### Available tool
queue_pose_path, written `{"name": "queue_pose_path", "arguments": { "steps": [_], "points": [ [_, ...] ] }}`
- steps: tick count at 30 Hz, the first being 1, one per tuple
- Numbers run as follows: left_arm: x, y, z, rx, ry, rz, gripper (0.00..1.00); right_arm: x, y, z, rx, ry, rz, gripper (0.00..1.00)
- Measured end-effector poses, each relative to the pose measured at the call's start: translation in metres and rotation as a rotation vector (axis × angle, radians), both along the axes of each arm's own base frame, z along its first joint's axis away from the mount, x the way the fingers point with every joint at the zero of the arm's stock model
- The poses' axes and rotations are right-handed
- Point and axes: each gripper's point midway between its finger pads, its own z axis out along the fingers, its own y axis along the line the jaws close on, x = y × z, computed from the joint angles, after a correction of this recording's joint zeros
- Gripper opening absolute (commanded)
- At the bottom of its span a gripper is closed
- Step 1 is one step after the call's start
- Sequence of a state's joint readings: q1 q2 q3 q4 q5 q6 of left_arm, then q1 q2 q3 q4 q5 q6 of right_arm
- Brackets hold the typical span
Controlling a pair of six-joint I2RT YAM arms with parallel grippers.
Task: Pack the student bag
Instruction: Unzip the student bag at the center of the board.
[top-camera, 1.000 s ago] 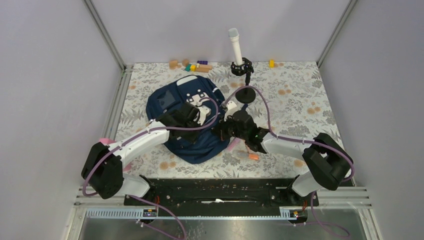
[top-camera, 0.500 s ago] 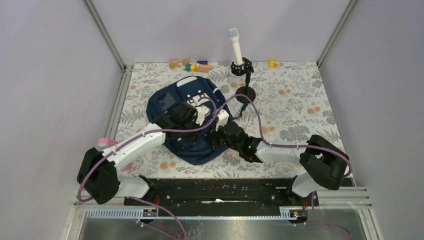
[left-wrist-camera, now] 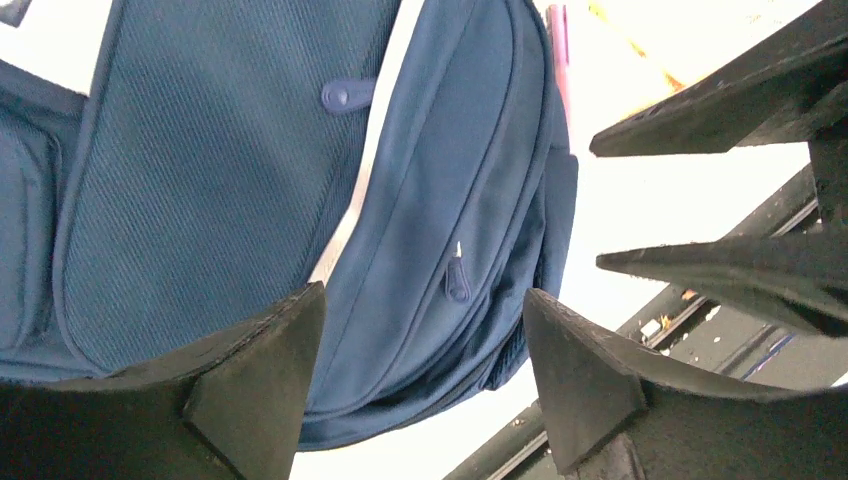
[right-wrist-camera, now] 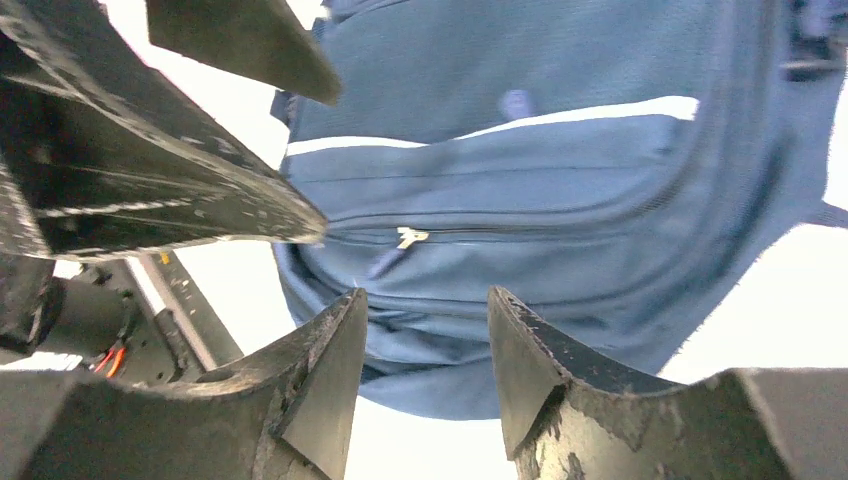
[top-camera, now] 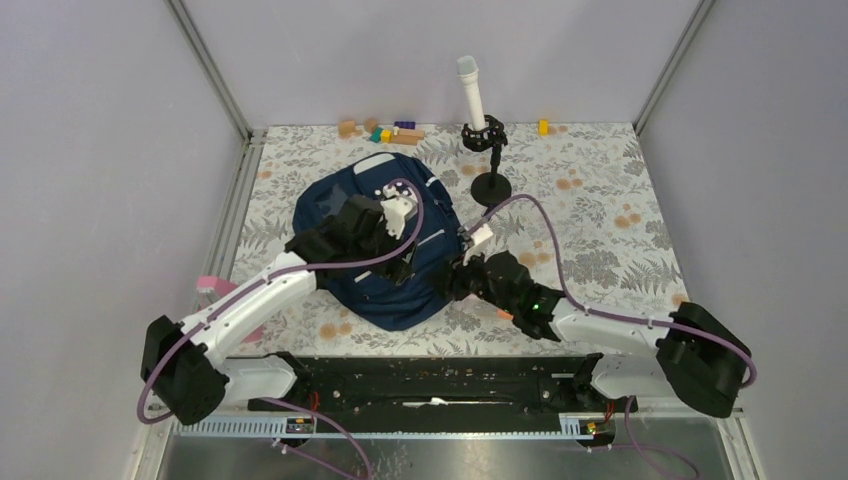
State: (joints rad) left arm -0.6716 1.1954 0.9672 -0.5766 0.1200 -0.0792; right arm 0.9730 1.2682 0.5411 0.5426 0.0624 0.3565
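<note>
— Navy fabric, that's the student bag (top-camera: 400, 300). It lies flat on the flowered tablecloth (top-camera: 600, 200), left of the middle and towards the arms' side.
— And where are the arms?
— Both reach over it. The left gripper (left-wrist-camera: 422, 293) hangs above the bag's middle, jaws standing well apart. There's nothing between them, just blue cloth and a zipper pull (left-wrist-camera: 456, 280) showing below.
— The right one?
— The right gripper (right-wrist-camera: 428, 292) is at the bag's right edge, close to the cloth. Its jaws are parted too, with nothing in them.
— Is it touching the bag?
— I cannot tell from here.
— Anything else on the table?
— A white tube (top-camera: 470, 92) clamped on a black stand (top-camera: 490, 185) just right of the bag, and some coloured blocks (top-camera: 395, 132) along the far edge, close behind the bag.
</note>
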Motion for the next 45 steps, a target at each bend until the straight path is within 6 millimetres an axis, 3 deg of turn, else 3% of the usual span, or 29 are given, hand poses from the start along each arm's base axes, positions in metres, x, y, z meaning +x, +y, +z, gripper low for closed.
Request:
{"name": "queue_pose_path", "arguments": {
  "steps": [4, 8, 13, 16, 20, 25, 28, 31, 35, 40, 45],
  "points": [
    [0.015, -0.014, 0.005, 0.0, 0.003, -0.004, 0.77, 0.017, -0.036, -0.005, -0.004, 0.001, -0.09, 0.55],
    [0.026, -0.033, -0.002, 0.02, 0.029, -0.029, 0.78, 0.021, -0.058, -0.016, -0.024, 0.015, -0.137, 0.55],
    [0.033, -0.06, -0.018, 0.067, 0.047, -0.077, 0.8, 0.013, -0.067, -0.026, -0.029, 0.026, -0.135, 0.54],
    [0.037, -0.066, -0.031, 0.122, 0.042, -0.083, 0.77, 0.009, -0.066, -0.029, -0.028, 0.035, -0.117, 0.54],
    [0.045, -0.065, -0.042, 0.199, 0.013, -0.067, 0.58, 0.006, -0.061, -0.026, -0.004, 0.037, -0.088, 0.54],
    [0.053, -0.058, -0.047, 0.272, -0.031, -0.033, 0.49, 0.005, -0.057, -0.027, 0.005, 0.041, -0.072, 0.54],
    [0.053, -0.059, -0.048, 0.289, -0.041, -0.031, 0.3, 0.001, -0.054, -0.029, 0.0, 0.043, -0.058, 0.54],
    [0.051, -0.062, -0.048, 0.288, -0.041, -0.04, 0.0, -0.009, -0.045, -0.033, -0.02, 0.036, -0.024, 0.52],
    [0.05, -0.065, -0.042, 0.285, -0.04, -0.053, 0.0, -0.019, -0.021, -0.028, -0.038, 0.015, 0.037, 0.49],
    [0.05, -0.065, -0.038, 0.261, -0.012, -0.044, 0.0, -0.013, 0.01, -0.014, -0.007, -0.018, 0.039, 0.49],
    [0.049, -0.065, -0.037, 0.214, 0.034, -0.044, 0.0, -0.003, 0.035, -0.025, -0.007, -0.013, 0.022, 0.49]
  ]
}}
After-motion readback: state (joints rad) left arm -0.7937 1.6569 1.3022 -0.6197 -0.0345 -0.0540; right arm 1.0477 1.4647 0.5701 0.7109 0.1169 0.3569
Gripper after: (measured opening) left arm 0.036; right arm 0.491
